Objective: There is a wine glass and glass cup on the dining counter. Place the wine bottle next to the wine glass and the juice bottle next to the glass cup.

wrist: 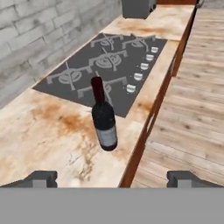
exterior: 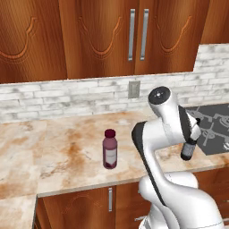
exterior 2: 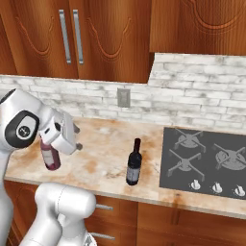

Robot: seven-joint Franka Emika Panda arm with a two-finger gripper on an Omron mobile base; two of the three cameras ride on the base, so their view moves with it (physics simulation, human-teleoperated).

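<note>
In the left base view, the juice bottle (exterior: 109, 149) stands upright on the worktop (exterior: 53, 147), out in the open, a little back from the front edge. The white arm (exterior: 167, 134) bends up beside it on the right. Behind the arm, a dark bottle shape pokes out near the stove (exterior: 214, 125); it may be the wine bottle (exterior: 188, 149), but the arm hides most of it. In the right base view, the wine bottle (exterior 2: 134, 162) stands upright near the front edge of the worktop (exterior 2: 101, 158), just left of the stove (exterior 2: 206, 161). The juice bottle (exterior 2: 49, 154) stands well to the left, partly behind the arm (exterior 2: 43, 127). A grey wall socket (exterior 2: 124, 97) sits on the brick wall above. In the hand view, the wine bottle (wrist: 104, 116) is straight ahead of the gripper (wrist: 112, 178), close to the worktop (wrist: 48, 131) edge, with the stove (wrist: 109, 65) behind it. The jaws are spread wide, one tip at each side, and nothing is between them. The bottle is apart from both tips.
</note>
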